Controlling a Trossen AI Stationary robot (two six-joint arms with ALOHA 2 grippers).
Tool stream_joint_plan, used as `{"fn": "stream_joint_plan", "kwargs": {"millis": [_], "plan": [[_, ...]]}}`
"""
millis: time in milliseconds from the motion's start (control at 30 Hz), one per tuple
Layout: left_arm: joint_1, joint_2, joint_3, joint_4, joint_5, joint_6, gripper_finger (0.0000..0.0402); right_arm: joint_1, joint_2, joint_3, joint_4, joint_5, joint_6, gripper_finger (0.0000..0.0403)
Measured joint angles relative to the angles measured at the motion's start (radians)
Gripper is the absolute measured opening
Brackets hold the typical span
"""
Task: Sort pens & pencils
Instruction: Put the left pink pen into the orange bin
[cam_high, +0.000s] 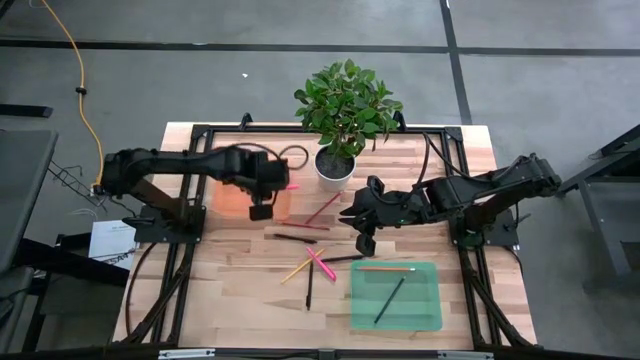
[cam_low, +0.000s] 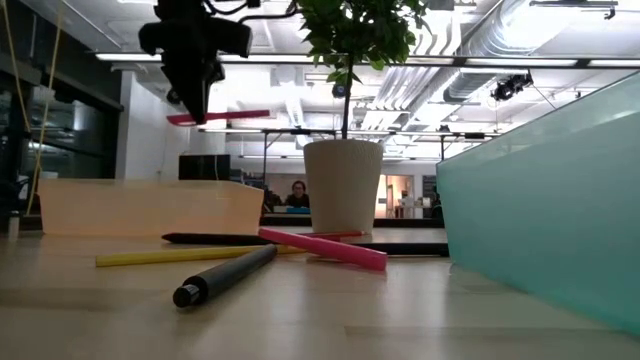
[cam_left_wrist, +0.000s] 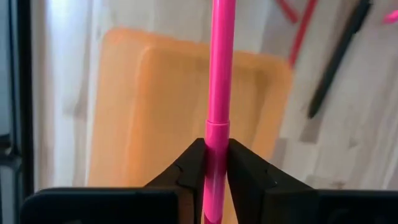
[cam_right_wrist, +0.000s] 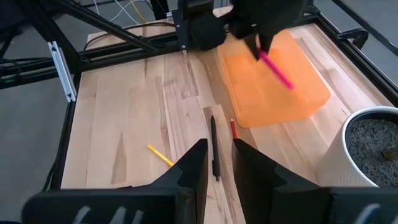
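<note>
Above the orange tray (cam_high: 232, 197): left end effector (cam_high: 262, 210) clamped on a pink pen (cam_left_wrist: 219, 87), held in the air.
Over table (cam_high: 240, 300) centre: right end effector (cam_high: 365, 243), fingers slightly apart, nothing between them.
Table centre: loose pens (cam_high: 322, 264) and pencils (cam_high: 296, 270), scattered.
Green tray (cam_high: 420, 310): two pencils, one orange-tan (cam_high: 386, 268), one dark (cam_high: 389, 300).
Table's far edge: potted plant (cam_high: 341, 115).

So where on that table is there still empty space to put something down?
Bare wood lies along the near edge left of the green tray, and between the orange tray and that edge. The middle is crowded with pencils and pens, below the plant pot.
</note>
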Motion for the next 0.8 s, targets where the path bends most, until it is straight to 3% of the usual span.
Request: {"fn": "stream_joint_plan", "kwargs": {"millis": [133, 367, 633, 800], "plan": [[0.064, -0.003, 0.000, -0.039, -0.002, 0.040, 0.0057, 0.000, 0.000, 0.000, 0.000, 0.000, 0.003, 0.0064], [0.126, -0.004, 0.000, -0.038, -0.001, 0.110, 0.0034, 0.000, 0.000, 0.000, -0.007, 0.000, 0.011, 0.0064], [0.184, -0.004, 0.000, -0.099, 0.010, 0.158, 0.0056, 0.000, 0.000, 0.000, -0.008, 0.003, 0.024, 0.0064], [0.204, -0.004, 0.000, -0.105, 0.020, 0.181, 0.0046, 0.000, 0.000, 0.000, -0.008, 0.005, 0.024, 0.0064]]}}
